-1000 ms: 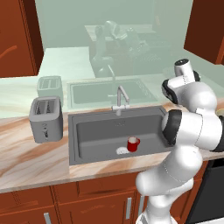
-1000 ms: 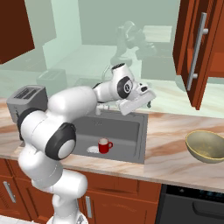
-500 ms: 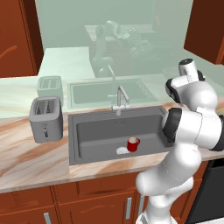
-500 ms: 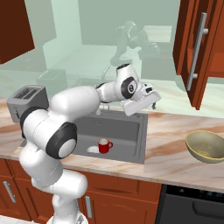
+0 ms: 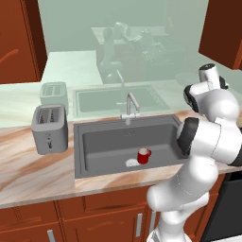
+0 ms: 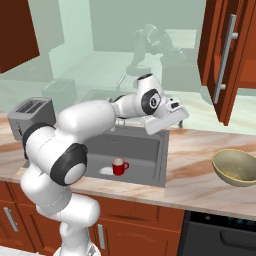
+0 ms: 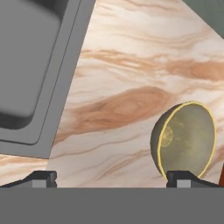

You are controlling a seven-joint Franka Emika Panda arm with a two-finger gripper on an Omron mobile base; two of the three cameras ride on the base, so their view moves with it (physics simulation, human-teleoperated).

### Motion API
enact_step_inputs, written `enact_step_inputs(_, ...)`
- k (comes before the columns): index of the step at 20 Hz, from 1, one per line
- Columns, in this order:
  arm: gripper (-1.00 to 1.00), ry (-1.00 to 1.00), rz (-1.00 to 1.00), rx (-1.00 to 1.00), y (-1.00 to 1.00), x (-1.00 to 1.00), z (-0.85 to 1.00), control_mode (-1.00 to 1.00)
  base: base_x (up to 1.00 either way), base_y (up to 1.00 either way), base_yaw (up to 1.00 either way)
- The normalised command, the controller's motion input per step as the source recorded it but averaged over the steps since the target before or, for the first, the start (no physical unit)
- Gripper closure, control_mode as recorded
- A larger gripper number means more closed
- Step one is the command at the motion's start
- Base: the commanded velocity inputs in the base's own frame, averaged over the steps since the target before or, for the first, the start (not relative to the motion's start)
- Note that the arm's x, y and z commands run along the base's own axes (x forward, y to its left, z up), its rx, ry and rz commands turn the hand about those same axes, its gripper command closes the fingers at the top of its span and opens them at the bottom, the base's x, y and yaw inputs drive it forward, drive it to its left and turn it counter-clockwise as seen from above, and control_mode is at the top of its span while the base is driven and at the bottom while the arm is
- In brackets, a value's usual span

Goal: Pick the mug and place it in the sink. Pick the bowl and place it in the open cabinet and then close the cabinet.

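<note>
The small red mug [image 5: 143, 155] [image 6: 119, 166] stands upright on the floor of the dark grey sink [image 5: 101, 149] [image 6: 150, 150], close to the pale drain. On the counter to the right of the sink rests the olive-tan bowl [image 6: 236, 166] [image 7: 186, 140]. My gripper [image 6: 176, 120] [image 7: 113, 180] hovers above the counter just past the sink's right edge, open, with nothing between its fingertips [image 7: 42, 178]. The bowl lies ahead of the right fingertip in the hand view. The cabinet [image 6: 225, 60] hangs above the bowl with its door swung open.
A silver toaster [image 5: 48, 127] [image 6: 30, 114] sits on the counter left of the sink. The faucet [image 5: 130, 106] rises behind the basin. Marbled counter [image 7: 131, 65] stretches between sink and bowl. A dark appliance front [image 6: 220, 235] sits below the bowl.
The hand has swung to the right, from over the sink's right side to above the counter nearer the bowl. The mug and the bowl have stayed put.
</note>
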Motion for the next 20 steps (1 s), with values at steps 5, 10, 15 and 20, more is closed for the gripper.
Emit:
enact_step_inputs(5, -1.00, -0.02, -0.04, 0.00, -0.09, -0.30, 0.00, -1.00, 0.00, 0.00, 0.00)
enact_step_inputs(10, -1.00, -0.04, -0.02, 0.00, -0.03, -0.18, 0.00, -1.00, 0.00, 0.00, 0.00)
enact_step_inputs(15, -1.00, -0.02, 0.00, 0.00, -0.10, -0.08, -0.03, -1.00, 0.00, 0.00, 0.00)
enact_step_inputs(20, -1.00, -0.01, 0.00, 0.00, -0.04, -0.05, -0.18, -1.00, 0.00, 0.00, 0.00)
